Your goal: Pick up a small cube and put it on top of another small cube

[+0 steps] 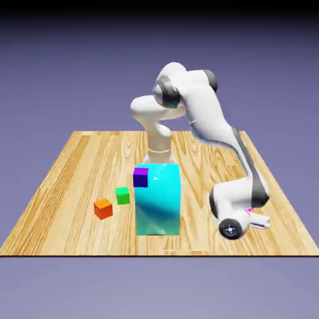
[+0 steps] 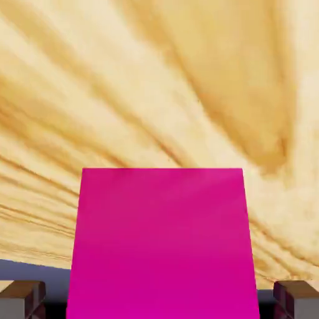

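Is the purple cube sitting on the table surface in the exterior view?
No, the purple cube rests against the upper left corner of the big cyan block, well above the table.

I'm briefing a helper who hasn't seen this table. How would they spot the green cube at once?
Find the tall cyan block in the middle of the wooden table. Just off its side toward the exterior view's left sits the small green cube, between the purple cube and the orange cube. It is the only green thing there.

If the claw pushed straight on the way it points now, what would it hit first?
Nothing but the wooden table, probably: the claw already straddles the magenta-pink cube, which fills the gap between its fingertips, with wood directly beyond it.
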{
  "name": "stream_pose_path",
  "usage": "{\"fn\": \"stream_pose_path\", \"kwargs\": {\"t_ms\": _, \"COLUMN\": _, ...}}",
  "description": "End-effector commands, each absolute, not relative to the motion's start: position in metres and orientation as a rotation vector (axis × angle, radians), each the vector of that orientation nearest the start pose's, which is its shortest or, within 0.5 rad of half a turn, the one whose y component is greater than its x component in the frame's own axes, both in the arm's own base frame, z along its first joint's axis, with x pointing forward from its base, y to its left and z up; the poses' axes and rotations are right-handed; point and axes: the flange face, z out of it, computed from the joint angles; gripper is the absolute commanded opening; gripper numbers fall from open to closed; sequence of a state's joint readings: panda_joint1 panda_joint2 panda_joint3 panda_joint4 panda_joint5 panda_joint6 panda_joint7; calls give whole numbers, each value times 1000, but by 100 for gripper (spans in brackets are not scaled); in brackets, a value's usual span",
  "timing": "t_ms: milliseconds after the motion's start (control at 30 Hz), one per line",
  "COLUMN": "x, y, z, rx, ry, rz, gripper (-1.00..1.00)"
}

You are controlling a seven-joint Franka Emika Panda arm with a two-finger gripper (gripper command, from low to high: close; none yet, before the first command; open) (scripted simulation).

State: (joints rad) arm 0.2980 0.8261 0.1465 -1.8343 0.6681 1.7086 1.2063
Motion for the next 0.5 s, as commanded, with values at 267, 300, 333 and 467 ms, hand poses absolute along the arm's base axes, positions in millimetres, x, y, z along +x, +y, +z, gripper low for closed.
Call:
{"fn": "stream_pose_path", "kwargs": {"t_ms": 267, "x": 566, "y": 132, "z": 207, "rx": -2255, "ry": 1610, "rz": 1670, "gripper": -100}}
{"fn": "stream_pose_path", "kwargs": {"t_ms": 300, "x": 573, "y": 106, "z": 224, "rx": -2234, "ry": 1623, "rz": 1661, "gripper": -100}}
{"fn": "stream_pose_path", "kwargs": {"t_ms": 333, "x": 578, "y": 79, "z": 242, "rx": -2214, "ry": 1637, "rz": 1652, "gripper": -100}}
{"fn": "stream_pose_path", "kwargs": {"t_ms": 467, "x": 581, "y": -29, "z": 315, "rx": -2123, "ry": 1698, "rz": 1618, "gripper": -100}}
